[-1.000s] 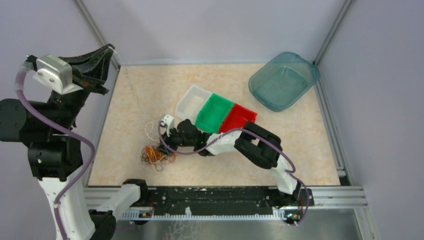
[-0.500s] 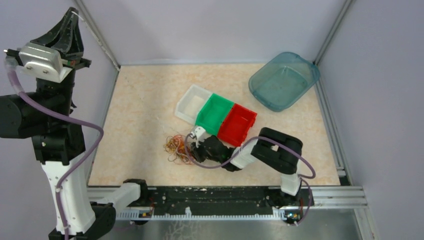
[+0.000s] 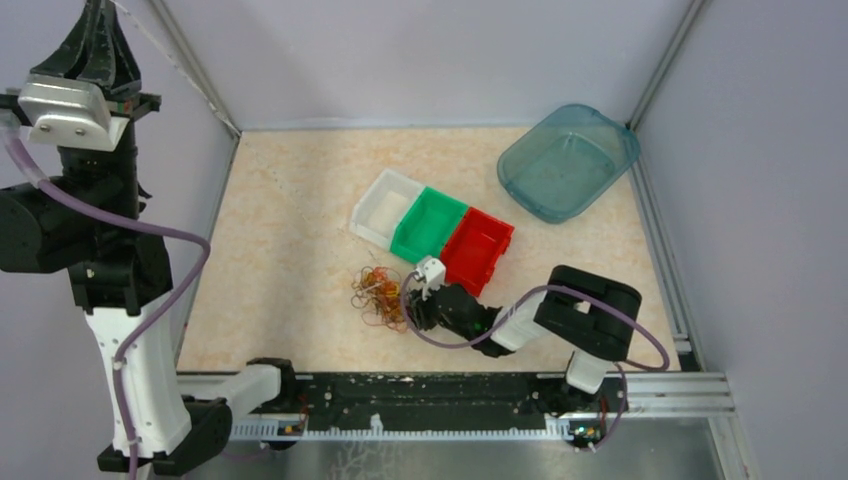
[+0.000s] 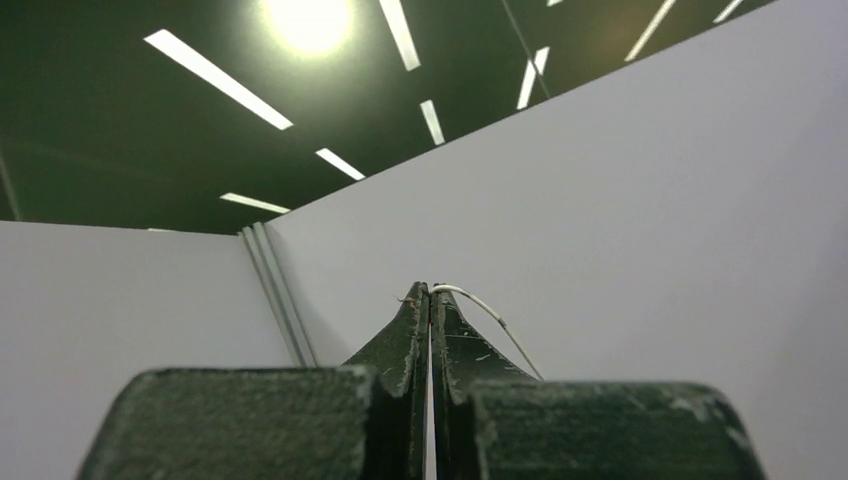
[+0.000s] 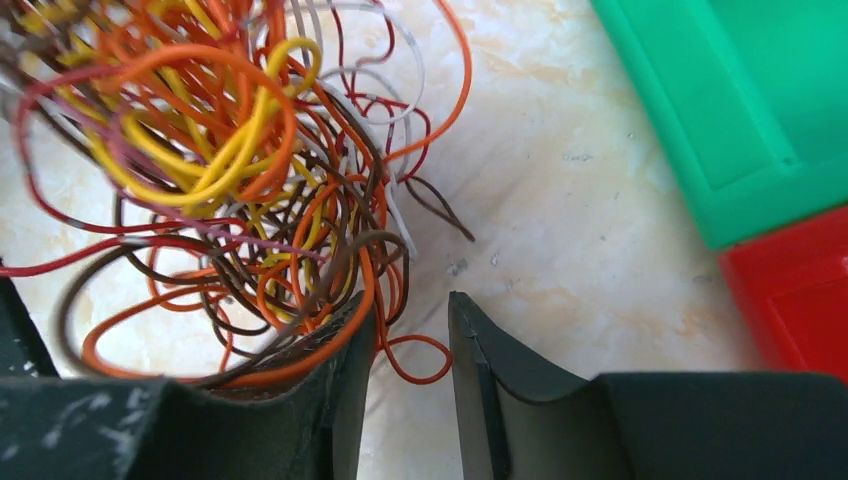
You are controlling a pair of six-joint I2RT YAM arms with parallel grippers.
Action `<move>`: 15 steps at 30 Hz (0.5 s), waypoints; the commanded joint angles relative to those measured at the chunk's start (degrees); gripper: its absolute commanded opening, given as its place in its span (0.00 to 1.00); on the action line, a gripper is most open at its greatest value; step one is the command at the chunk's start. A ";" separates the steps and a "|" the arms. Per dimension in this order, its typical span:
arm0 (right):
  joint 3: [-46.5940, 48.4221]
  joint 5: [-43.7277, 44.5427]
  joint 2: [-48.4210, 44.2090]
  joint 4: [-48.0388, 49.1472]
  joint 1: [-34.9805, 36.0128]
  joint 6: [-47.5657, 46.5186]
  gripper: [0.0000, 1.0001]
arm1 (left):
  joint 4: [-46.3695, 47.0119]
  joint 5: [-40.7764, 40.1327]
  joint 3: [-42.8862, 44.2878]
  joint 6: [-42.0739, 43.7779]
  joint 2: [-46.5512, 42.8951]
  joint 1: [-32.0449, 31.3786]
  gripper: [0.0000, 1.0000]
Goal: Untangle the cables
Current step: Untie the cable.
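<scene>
The cables (image 3: 378, 295) lie as a tangle of orange, red, yellow and brown loops on the table, just in front of the bins. In the right wrist view the cables (image 5: 230, 170) fill the upper left. My right gripper (image 3: 412, 305) sits low at the tangle's right edge. Here the right gripper (image 5: 410, 310) is open: a small orange loop (image 5: 415, 355) lies between its jaws and several strands drape over its left finger (image 5: 340, 370). My left gripper (image 3: 97, 12) is raised high at the far left, pointing up. Up there the left gripper (image 4: 430, 290) is shut on a thin white cable (image 4: 480, 300).
A white bin (image 3: 385, 205), a green bin (image 3: 432, 225) and a red bin (image 3: 478, 245) stand in a row behind the tangle. A teal tub (image 3: 568, 160) sits at the back right. The green bin (image 5: 760, 110) and red bin (image 5: 800, 290) are close behind my right gripper.
My right gripper has slid right along the near side, dragging the tangle from the left to below the bins. Its jaws are parting. The left arm has swung further up.
</scene>
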 commanded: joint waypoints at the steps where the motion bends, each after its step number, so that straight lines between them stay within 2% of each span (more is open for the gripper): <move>1: 0.26 1.52 -6.39 -0.33 0.23 -0.12 0.37 | -5.93 7.44 0.67 -2.00 -1.14 -0.09 0.01; 4: 3.08 0.53 -12.03 -3.68 -0.05 -2.17 0.47 | -14.79 17.84 -2.42 -4.84 -2.76 -0.06 0.02; 9: 8.73 -4.65 -18.88 -10.06 -2.02 -4.65 0.62 | -20.19 29.56 -8.30 -9.53 -5.70 -0.11 0.01; 11: 12.09 -6.50 -19.91 -12.64 -2.75 -6.07 0.65 | -21.44 33.14 -8.98 -11.03 -6.01 -0.08 0.01; 15: 20.61 -13.01 -19.44 -15.52 -3.46 -6.75 0.65 | -21.71 35.40 -10.14 -13.17 -6.46 -0.08 0.02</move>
